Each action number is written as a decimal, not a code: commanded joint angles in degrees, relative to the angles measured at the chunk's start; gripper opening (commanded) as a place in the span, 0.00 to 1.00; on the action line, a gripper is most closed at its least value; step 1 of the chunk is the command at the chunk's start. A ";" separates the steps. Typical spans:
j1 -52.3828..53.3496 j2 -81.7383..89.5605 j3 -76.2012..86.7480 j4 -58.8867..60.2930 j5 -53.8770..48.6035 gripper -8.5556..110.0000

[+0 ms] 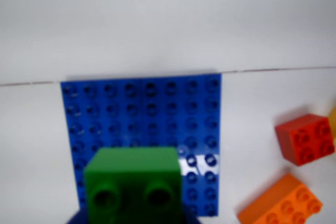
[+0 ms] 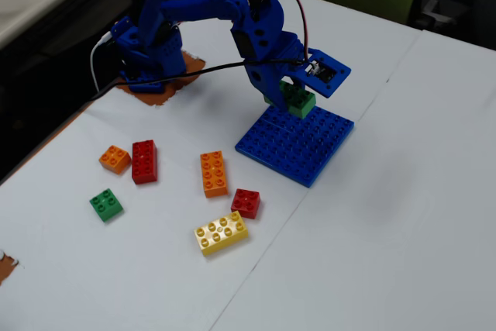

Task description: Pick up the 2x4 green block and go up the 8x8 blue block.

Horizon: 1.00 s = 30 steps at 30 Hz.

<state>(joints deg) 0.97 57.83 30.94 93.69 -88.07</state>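
Note:
My gripper (image 2: 292, 92) is shut on the 2x4 green block (image 2: 299, 103) and holds it over the back left edge of the 8x8 blue block (image 2: 298, 145). I cannot tell whether the brick touches the plate. In the wrist view the green block (image 1: 134, 182) fills the bottom centre, end-on and blurred, with two round studs facing the camera. The blue block (image 1: 142, 114) lies flat right behind it. Of the gripper (image 1: 134, 220) only dark blue tips show at the bottom edge on both sides of the brick.
In the fixed view loose bricks lie left of the plate: an orange 2x4 (image 2: 213, 174), a small red one (image 2: 246, 202), a yellow 2x4 (image 2: 222, 232), a small green one (image 2: 105, 205), a red 2x4 (image 2: 143, 161) and a small orange one (image 2: 115, 159). The wrist view shows a red brick (image 1: 305, 139) and an orange brick (image 1: 281, 203) to the right.

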 commanded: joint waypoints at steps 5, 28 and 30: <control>-0.35 4.31 -1.49 -0.35 0.18 0.07; -0.26 4.39 -2.11 -0.97 0.18 0.07; -0.26 4.39 -2.11 -0.97 0.18 0.07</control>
<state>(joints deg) 0.97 57.83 30.94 93.69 -88.07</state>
